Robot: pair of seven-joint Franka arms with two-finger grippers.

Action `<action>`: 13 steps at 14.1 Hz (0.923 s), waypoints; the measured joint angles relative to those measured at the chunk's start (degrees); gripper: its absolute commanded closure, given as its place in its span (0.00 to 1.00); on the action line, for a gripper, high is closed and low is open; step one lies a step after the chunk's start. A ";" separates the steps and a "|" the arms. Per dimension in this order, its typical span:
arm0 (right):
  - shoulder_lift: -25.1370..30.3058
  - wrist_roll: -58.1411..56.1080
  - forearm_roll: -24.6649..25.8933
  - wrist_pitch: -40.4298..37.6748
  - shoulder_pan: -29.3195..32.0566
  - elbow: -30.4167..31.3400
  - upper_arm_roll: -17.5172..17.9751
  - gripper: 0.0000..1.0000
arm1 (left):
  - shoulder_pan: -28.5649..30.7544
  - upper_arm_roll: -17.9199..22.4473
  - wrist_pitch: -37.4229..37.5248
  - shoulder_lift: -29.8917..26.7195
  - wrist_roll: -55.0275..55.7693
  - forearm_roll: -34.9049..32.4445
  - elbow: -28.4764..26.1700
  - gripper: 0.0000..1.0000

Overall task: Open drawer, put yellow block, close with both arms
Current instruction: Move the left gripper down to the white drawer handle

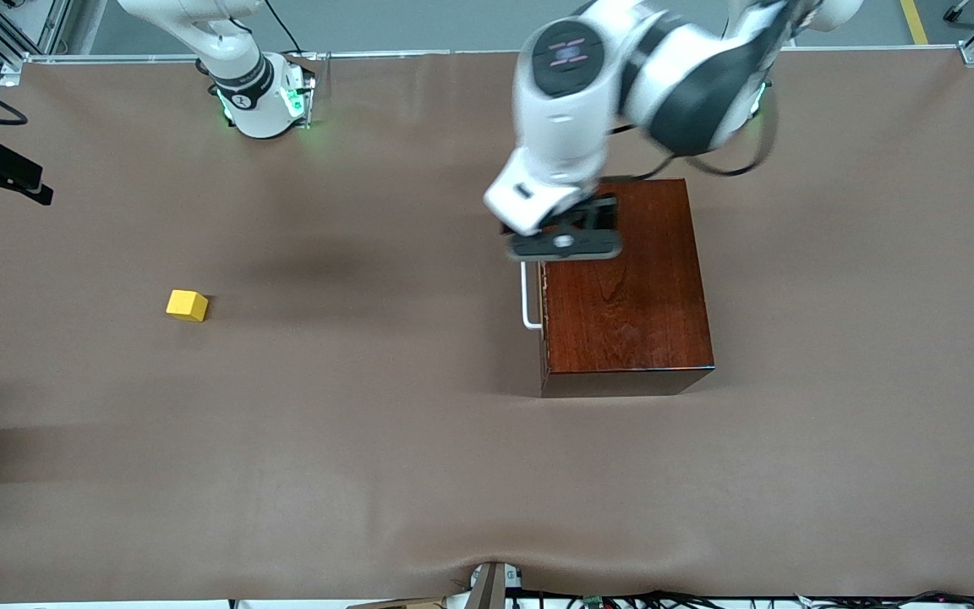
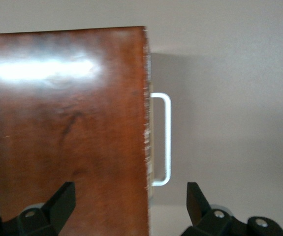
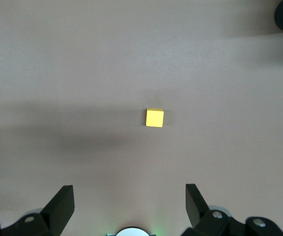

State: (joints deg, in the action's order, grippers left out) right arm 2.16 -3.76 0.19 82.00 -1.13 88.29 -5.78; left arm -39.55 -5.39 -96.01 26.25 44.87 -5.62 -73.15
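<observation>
Toward the right arm's end of the table: small yellow block [image 1: 187, 305], alone on the brown table [image 1: 369, 474], well apart from everything else. Seen in the right wrist view too [image 3: 154, 118], flat on the cloth with nothing touching it. Right gripper [image 3: 130, 201] high over the table above the block, fingers [image 3: 62, 204] spread wide, nothing between them. Right arm [image 1: 233, 68] mostly out of the front view, only its lower part, green-lit base and gripper showing.

Toward the left arm's end: dark shiny wooden box [image 1: 626, 288], sitting flat. Drawer [image 1: 543, 321] shut, front flush with the box. White handle [image 1: 529, 296] sticking out from the drawer front, facing the right arm's end of the table. Also plain in the left wrist view [image 2: 163, 140].

Left arm [image 1: 622, 76] reaching in over the box. Left gripper [image 2: 130, 201] up over the edge of the box, above the handle's end. Fingers [image 2: 65, 199] spread open, empty, not touching box or handle.
</observation>
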 measured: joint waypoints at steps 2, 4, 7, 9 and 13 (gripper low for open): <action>0.00 0.00 0.00 0.00 0.00 0.00 0.00 0.00 | -3.31 1.58 -3.64 4.37 4.08 -0.50 1.27 0.00; 0.00 0.00 0.00 0.00 0.00 0.00 0.00 0.00 | -8.28 6.47 -5.95 8.35 6.60 -0.54 2.26 0.00; -0.01 0.00 0.00 0.00 0.00 0.00 0.01 0.00 | -16.05 14.35 -6.58 12.89 7.40 -0.54 4.01 0.00; -0.01 0.00 0.00 0.00 0.00 0.00 0.01 0.00 | -18.27 16.24 -7.04 14.85 8.15 -0.54 4.53 0.00; -0.01 0.00 0.00 0.00 0.00 0.00 0.01 0.00 | -18.46 16.70 -7.31 17.04 8.25 -1.26 4.86 0.00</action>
State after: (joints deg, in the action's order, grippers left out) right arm 2.15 -3.76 0.19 82.00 -1.12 88.29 -5.78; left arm -58.00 11.32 -103.33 43.29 53.11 -6.89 -68.29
